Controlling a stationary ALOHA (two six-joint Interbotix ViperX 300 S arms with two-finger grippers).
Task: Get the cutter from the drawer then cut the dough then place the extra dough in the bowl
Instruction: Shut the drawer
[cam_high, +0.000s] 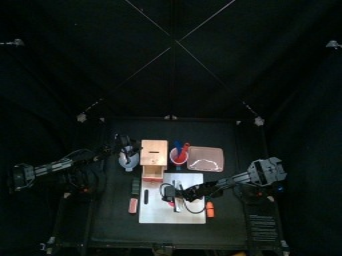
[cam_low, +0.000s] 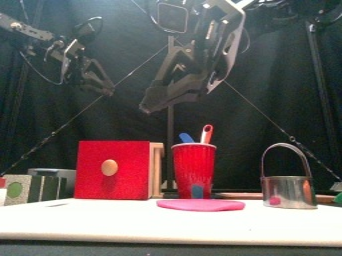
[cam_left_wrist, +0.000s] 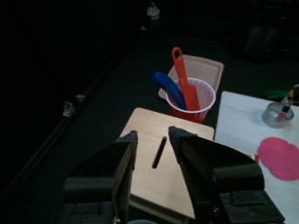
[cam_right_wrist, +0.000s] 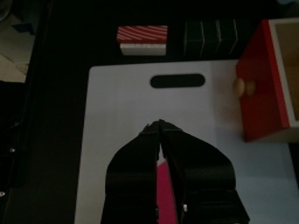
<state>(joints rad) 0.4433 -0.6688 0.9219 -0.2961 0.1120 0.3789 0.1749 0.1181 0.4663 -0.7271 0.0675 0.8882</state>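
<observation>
Right fingers (cam_right_wrist: 138, 171) are nearly closed with nothing between them. We read this from the right wrist view alone, where only the pink dough disc on the board shows between the two fingers below their nearly closed tips. Left fingers (cam_left_wrist: 117, 171) are released with a clear gap between them, and hang over the top of the wooden box (cam_left_wrist: 158, 166).

Surface: a black counter (cam_high: 100, 215) inside black curtains. The white cutting board (cam_high: 158, 212) lies toward the front, with the box at its back edge. A red cup (cam_low: 194, 170) holding a blue and a red toy knife stands just right of the box. What we take for a pink tray (cam_high: 207, 158) lies right of the cup.

Views compared:
- **Front view:** it shows the red drawer front (cam_low: 112, 170) and the right arm held well above the counter.
- **Right wrist view:** it adds a red-and-white striped toy (cam_right_wrist: 146, 35) and dark sushi blocks (cam_right_wrist: 211, 35), side by side on the counter just past the board's grip-hole end.
- **Left wrist view:** it shows the dough disc and the cutter near each other at the board's far side.

Task items: the dough disc (cam_low: 201, 205) lies flat on the board in front of the cup, below the right fingers and apart from them. The metal cutter (cam_low: 287, 180) stands upright to the right of the disc, its wire handle up, and neither arm touches it.
</observation>
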